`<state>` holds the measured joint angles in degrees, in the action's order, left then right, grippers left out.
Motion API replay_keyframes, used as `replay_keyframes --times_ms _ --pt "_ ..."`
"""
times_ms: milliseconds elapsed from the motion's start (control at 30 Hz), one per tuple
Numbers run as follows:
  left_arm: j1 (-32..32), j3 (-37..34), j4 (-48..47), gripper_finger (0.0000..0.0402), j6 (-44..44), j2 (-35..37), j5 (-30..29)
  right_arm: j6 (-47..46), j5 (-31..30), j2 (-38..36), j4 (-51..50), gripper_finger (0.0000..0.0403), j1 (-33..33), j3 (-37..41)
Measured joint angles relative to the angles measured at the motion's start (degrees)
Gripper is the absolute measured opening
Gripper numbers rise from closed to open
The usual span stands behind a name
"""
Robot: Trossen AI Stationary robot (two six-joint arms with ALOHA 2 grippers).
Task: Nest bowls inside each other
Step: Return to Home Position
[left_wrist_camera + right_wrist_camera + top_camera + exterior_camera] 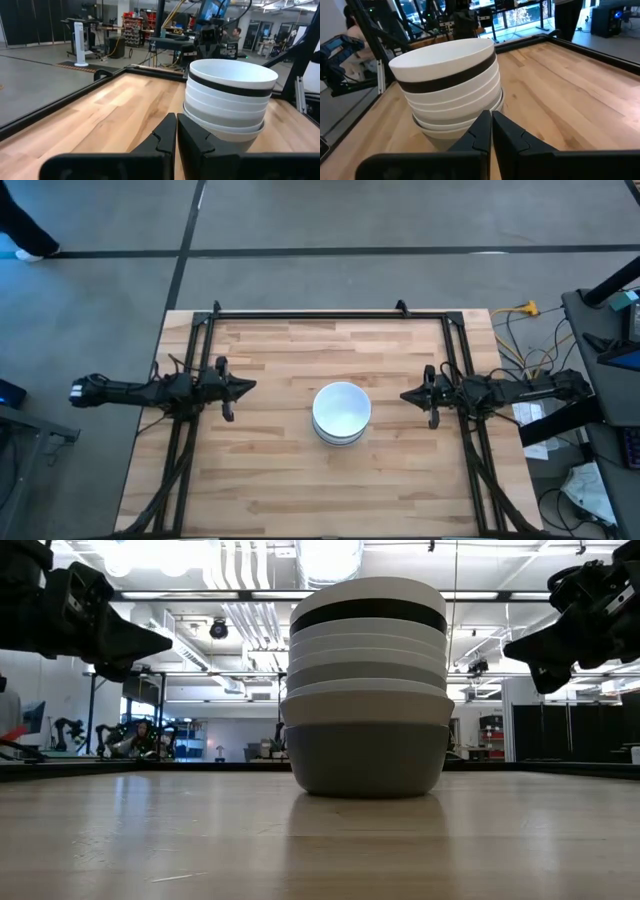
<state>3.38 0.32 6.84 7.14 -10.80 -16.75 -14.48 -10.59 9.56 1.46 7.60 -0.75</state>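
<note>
Bowls (342, 412) stand nested between raised, closed left hand (250, 385) and right hand (405, 394).

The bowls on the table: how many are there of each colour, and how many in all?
White bowls: 5
Grey bowls: 2 (their rims crowd together, so this count is the least sure)
Black bowl: 1
Total: 8, all nested in one pile

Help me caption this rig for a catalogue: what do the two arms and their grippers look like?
Both arms are black, slim and jointed. The left gripper and right gripper taper to a point; their fingers are matte black and angular, with small stepped notches along the outer edges.
</note>
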Motion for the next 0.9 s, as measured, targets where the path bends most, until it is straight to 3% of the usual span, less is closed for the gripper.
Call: replay_keyframes --times_ms 900 --pt "0.0 -0.1 -0.1 0.0 0.0 -2.9 0.0 0.1 0.0 0.0 0.0 0.0008 0.0 0.0"
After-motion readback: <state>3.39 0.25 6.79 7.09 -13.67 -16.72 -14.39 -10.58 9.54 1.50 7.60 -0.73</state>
